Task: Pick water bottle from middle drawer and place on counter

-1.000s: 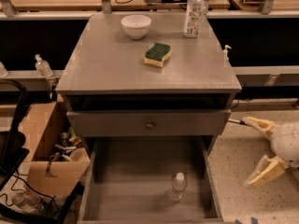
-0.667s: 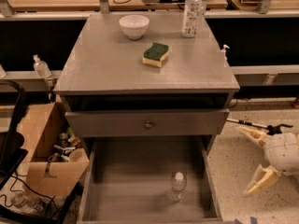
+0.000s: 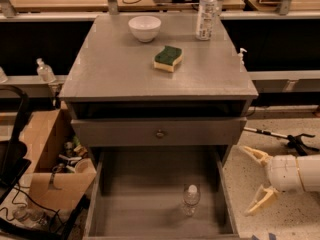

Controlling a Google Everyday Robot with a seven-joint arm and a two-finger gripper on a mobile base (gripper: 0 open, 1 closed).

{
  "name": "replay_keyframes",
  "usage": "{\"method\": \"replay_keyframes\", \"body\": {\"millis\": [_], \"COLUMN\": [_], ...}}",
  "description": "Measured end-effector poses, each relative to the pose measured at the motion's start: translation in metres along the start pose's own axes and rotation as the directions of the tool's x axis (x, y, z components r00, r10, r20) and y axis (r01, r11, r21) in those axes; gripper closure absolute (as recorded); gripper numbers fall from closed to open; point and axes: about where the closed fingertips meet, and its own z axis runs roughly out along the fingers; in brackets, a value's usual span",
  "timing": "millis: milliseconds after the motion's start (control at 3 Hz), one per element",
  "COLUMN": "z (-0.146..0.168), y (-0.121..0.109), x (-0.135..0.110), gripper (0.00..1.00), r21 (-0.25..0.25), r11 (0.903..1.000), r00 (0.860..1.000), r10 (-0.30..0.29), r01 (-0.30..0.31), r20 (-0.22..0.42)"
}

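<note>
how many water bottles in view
2: the water bottle upright in the open drawer, a labelled bottle on the counter. End effector open, right of the drawer. More could be hidden.

The counter [image 3: 115, 74] is grey with a wood grain; the drawer [image 3: 145, 204] is plain grey. On top are a white bowl [image 3: 144, 28], a green-and-yellow sponge [image 3: 168, 58] and a clear labelled bottle [image 3: 206, 14] with white print. The water bottle [image 3: 191, 199] is clear, ribbed and white-capped. The gripper [image 3: 246, 181] — cream fingers spread, white wrist — hangs right of the drawer over the speckled floor [image 3: 295, 219].
</note>
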Motion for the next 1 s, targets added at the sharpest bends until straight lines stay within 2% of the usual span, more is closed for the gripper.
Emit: {"method": "replay_keyframes", "body": {"millis": [333, 667, 1000], "z": [0.045, 0.118, 0.174], "y": [-0.007, -0.007, -0.001], "x": [0.021, 0.069, 0.111], "gripper": [0.0, 0.0, 0.04], "r21": [-0.021, -0.06, -0.094], "r11": [0.9984, 0.9937, 0.9917], "r00": [0.988, 0.959, 0.947], "r10": [-0.048, -0.075, -0.054], "r01": [0.052, 0.095, 0.088], "r20": [0.147, 0.275, 0.315]}}
